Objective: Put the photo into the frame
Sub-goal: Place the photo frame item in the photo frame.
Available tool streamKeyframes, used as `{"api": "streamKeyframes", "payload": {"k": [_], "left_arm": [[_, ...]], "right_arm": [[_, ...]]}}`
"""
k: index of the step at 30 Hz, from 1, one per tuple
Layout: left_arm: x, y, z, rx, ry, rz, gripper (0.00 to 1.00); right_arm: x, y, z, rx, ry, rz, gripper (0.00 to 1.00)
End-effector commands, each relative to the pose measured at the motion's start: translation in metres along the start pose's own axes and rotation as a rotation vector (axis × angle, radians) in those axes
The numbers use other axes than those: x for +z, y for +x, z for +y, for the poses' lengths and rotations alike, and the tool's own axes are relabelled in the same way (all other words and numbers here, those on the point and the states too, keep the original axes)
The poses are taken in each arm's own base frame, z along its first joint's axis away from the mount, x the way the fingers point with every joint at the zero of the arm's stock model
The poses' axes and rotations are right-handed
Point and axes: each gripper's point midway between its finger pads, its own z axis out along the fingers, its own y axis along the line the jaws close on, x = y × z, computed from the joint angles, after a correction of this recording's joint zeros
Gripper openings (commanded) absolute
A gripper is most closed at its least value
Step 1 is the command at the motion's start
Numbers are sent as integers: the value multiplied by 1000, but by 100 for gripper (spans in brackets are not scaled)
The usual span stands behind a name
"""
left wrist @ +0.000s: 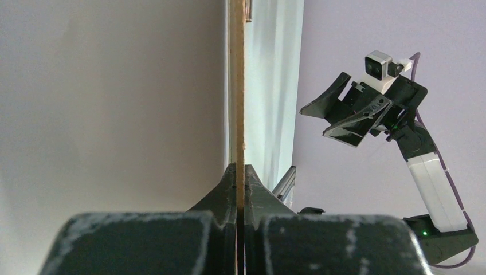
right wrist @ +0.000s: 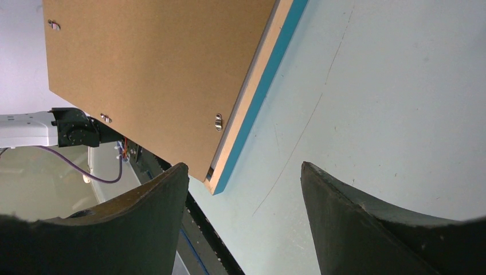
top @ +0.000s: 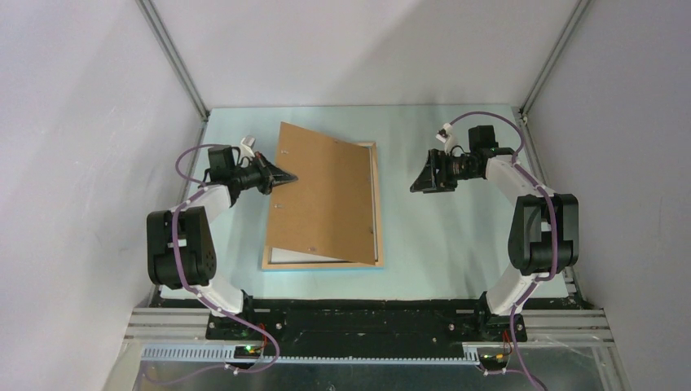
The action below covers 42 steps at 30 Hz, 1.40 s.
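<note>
The left arm (top: 183, 248) reaches in from the left side of the table (top: 456, 236). The left gripper (top: 287, 177) is closed tight on the left edge of the board (top: 326, 195). In its wrist view the fingertips (left wrist: 229, 175) press from both sides on the board (left wrist: 236, 86), which shows there edge-on as a thin tan line.

The board is plain brown and held askew. Its left edge is lifted clear of the table, while its right edge sits down along the right rail of the frame (top: 377, 204). The frame lies flat near the middle of the table with its pale wood face up, and a blue edge shows along its near side. The board covers most of it.

Just inside the near rail, a white strip shows below the board's edge. It looks like the photo (top: 314, 256) lying back up in the frame, though nearly all of it is hidden.

The right wrist view shows the board (right wrist: 155, 74) with small metal clips (right wrist: 218, 121) near its edges. Beside it run the pale rail and blue edge of the frame (right wrist: 269, 86).

Further right, the right gripper (top: 420, 173) hangs above bare table, apart from the frame, with its jaws spread wide and nothing between them. Its fingers (right wrist: 155, 195) frame the frame's corner in its own camera. The right arm (top: 542, 232) bends back toward its base at the right
</note>
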Motion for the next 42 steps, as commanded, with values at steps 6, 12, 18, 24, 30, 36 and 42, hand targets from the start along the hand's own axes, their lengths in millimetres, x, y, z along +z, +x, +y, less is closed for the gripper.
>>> {"api": "streamKeyframes", "payload": {"k": [6, 12, 18, 24, 30, 36, 42], "left_arm": [[-5, -2, -24, 69, 68, -6, 0], [-4, -3, -25, 70, 75, -7, 0], [-2, -4, -28, 74, 83, -1, 0], [0, -4, -30, 74, 87, 5, 0], [0, -5, -30, 76, 88, 6, 0], [1, -6, -31, 73, 89, 8, 0], [2, -9, -31, 66, 88, 5, 0]], "right_arm": [[1, -1, -1, -18, -14, -6, 76], [1, -1, -2, -17, -14, -5, 76], [2, -1, -2, -16, -14, -3, 76], [1, -1, -2, -18, -13, -5, 76], [1, -1, -2, -16, -13, -4, 75], [2, 0, -2, -13, -15, -2, 76], [2, 0, -3, -12, -13, -1, 76]]}}
